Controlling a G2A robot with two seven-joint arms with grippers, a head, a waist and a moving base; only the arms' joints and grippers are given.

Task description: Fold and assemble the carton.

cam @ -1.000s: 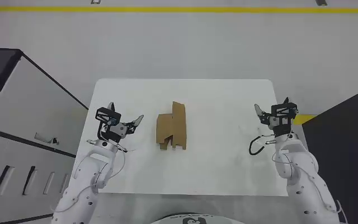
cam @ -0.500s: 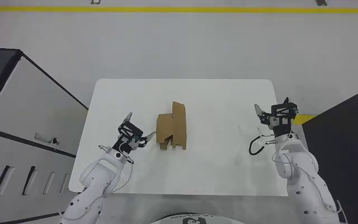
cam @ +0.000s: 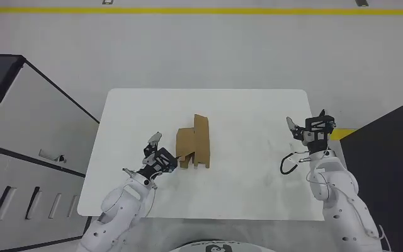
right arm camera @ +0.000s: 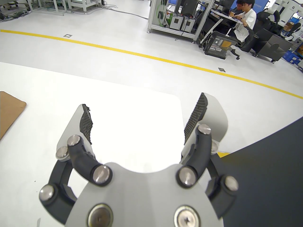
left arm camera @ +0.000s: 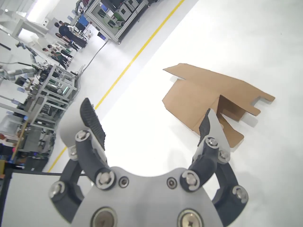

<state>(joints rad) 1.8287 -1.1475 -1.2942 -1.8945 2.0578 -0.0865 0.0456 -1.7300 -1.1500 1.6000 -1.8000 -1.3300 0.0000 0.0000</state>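
Observation:
A flat brown carton [cam: 194,150] lies unfolded near the middle of the white table [cam: 252,113], with notched flaps along its near edge. My left gripper [cam: 165,154] is open just left of the carton's near-left corner. In the left wrist view the carton [left arm camera: 208,95] lies close ahead of the open left gripper [left arm camera: 148,116], one fingertip [left arm camera: 208,121] next to a flap. My right gripper [cam: 306,123] is open by the table's right edge, far from the carton. In the right wrist view the right gripper [right arm camera: 144,113] holds nothing, and a corner of the carton [right arm camera: 8,114] shows at the side.
A black cable [cam: 288,165] loops beside the right arm. A dark panel [cam: 378,157] stands off the table's right side and grey cabinets [cam: 25,138] off its left. A yellow floor line [cam: 201,10] runs beyond the table.
My left gripper has swung from the table's left edge rightwards to the carton's near-left corner. The right arm and the carton have not moved.

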